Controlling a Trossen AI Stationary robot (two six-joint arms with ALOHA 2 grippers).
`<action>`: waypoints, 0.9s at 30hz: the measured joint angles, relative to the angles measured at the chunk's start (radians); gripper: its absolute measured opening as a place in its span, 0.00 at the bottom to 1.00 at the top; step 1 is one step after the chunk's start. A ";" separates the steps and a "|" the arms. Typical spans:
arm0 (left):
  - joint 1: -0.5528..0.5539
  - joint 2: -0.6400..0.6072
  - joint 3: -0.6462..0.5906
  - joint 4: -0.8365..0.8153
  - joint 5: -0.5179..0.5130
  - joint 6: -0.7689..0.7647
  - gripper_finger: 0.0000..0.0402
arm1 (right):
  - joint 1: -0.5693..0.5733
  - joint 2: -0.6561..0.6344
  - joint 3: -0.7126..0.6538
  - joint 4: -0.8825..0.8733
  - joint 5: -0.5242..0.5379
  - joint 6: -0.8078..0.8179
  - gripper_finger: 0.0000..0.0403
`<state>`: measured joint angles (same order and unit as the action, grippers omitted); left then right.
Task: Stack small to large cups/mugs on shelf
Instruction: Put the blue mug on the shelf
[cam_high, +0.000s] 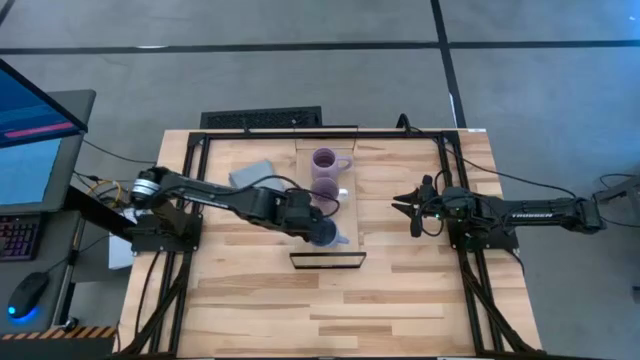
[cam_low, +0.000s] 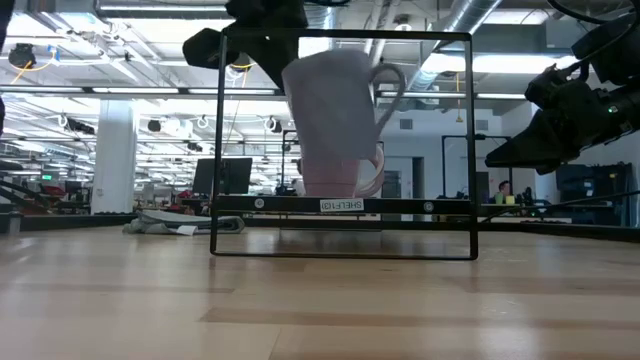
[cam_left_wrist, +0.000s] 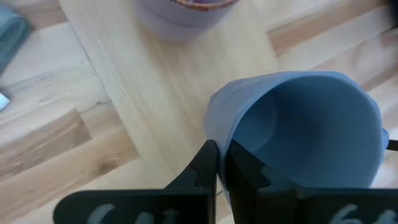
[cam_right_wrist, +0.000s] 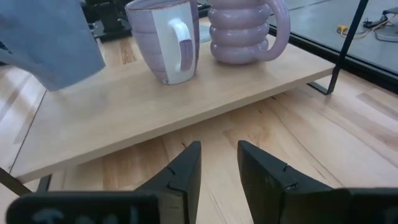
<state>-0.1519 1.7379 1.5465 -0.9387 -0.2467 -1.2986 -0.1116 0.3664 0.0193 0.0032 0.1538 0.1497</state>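
The left end effector (cam_high: 318, 228) pinches the blue mug (cam_left_wrist: 298, 130) by its rim, tilted in the air above the shelf (cam_right_wrist: 155, 112). Farther back, two purple mugs (cam_right_wrist: 163, 38) stand on it. The right end effector (cam_right_wrist: 217, 165) waits open over the bench (cam_high: 400, 290).

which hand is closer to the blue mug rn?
Left. The left hand is shut on the blue mug's rim, holding it over the shelf. The right hand waits open, off the shelf's right side.
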 joint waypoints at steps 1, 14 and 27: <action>0.001 0.017 0.017 -0.012 0.002 -0.005 0.00 | 0.000 0.000 0.000 0.000 0.000 -0.001 0.31; 0.028 0.082 0.069 -0.084 0.059 -0.141 0.00 | 0.000 0.000 0.000 -0.001 0.000 -0.003 0.31; 0.036 0.110 0.069 -0.087 0.063 -0.209 0.00 | 0.000 0.000 0.000 -0.001 0.000 -0.003 0.31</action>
<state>-0.1160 1.8484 1.6150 -1.0259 -0.1837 -1.5078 -0.1116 0.3664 0.0193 0.0021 0.1539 0.1467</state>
